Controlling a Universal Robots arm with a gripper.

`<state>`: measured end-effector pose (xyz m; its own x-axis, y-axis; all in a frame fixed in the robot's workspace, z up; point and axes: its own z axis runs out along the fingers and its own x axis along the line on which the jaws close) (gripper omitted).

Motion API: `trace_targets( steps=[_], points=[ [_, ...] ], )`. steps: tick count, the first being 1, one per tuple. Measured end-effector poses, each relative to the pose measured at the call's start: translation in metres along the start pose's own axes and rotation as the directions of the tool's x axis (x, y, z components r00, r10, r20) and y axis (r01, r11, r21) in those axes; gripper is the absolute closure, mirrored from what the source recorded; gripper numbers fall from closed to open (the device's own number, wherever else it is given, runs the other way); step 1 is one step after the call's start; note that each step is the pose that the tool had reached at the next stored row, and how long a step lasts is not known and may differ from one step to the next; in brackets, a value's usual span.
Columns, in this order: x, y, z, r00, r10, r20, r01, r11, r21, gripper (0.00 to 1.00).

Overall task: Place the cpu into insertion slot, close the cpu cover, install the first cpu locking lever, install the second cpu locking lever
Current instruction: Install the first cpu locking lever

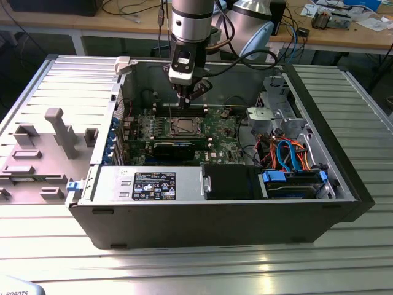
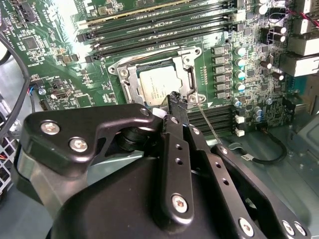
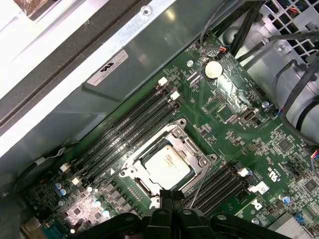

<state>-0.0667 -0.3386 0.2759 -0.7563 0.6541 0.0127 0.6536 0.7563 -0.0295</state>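
**Gripper tip at the socket's edge, one thin lever standing free**

The cpu (image 2: 158, 85) lay flat in the insertion slot (image 1: 184, 128) in the middle of the green motherboard (image 2: 45, 45). The cpu cover (image 2: 191, 78) looked to be down around it, with the chip's silver top showing through the window. The gripper (image 2: 175, 97) hung just beside the socket's near edge, its jaws together, and nothing could be seen between them. Close beside the tip, a thin locking lever (image 2: 208, 122) slanted away from the socket over the memory slots (image 2: 219, 115). Its free end was not latched.

The step in hand looked like the lever work. To do it well, the closed tip would need to bear on the rod itself rather than on the cover or the chip. It would have to push down and sideways in one smooth sweep so the rod tucked under its catch. The rod was slim and springy, so a glancing contact would likely slip off onto the board's small parts.

By count there was one cpu, one cover, one socket and one lever plainly seen. Two banks of long black memory slots lay one on each side of the socket. One round coin cell (image 3: 213, 68) sat beyond them.
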Motion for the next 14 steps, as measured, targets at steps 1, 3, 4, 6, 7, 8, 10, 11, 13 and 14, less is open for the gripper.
trace_targets(
  steps=[1,3,4,6,7,8,10,11,13,14],
  points=[
    [0.0000,0.0000,0.0000,1.0000,-0.001,0.0000,0.001,1.0000,0.0000,0.89],
    [0.0000,0.0000,0.0000,1.0000,-0.007,0.0002,0.007,1.0000,0.0001,0.89],
    [0.0000,0.0000,0.0000,1.0000,-0.008,0.0003,0.008,1.0000,0.0001,0.89],
    [0.0000,0.0000,0.0000,0.9999,-0.012,0.0004,0.012,0.9999,0.0002,0.89],
    [0.0000,0.0000,0.0000,0.9999,-0.014,0.0004,0.014,0.9999,0.0002,0.89],
    [0.0000,0.0000,0.0000,0.9999,-0.015,0.0005,0.015,0.9999,0.0002,0.89],
    [0.0000,0.0000,0.0000,0.9998,-0.019,0.0006,0.019,0.9998,0.0002,0.89],
    [0.0000,0.0000,0.0000,0.9998,-0.020,0.0006,0.020,0.9998,0.0002,0.89],
    [0.0000,0.0000,0.0000,0.9997,-0.024,0.0007,0.024,0.9997,0.0003,0.89],
    [0.0000,0.0000,0.0000,0.9997,-0.025,0.0008,0.025,0.9997,0.0004,0.89]
  ],
)
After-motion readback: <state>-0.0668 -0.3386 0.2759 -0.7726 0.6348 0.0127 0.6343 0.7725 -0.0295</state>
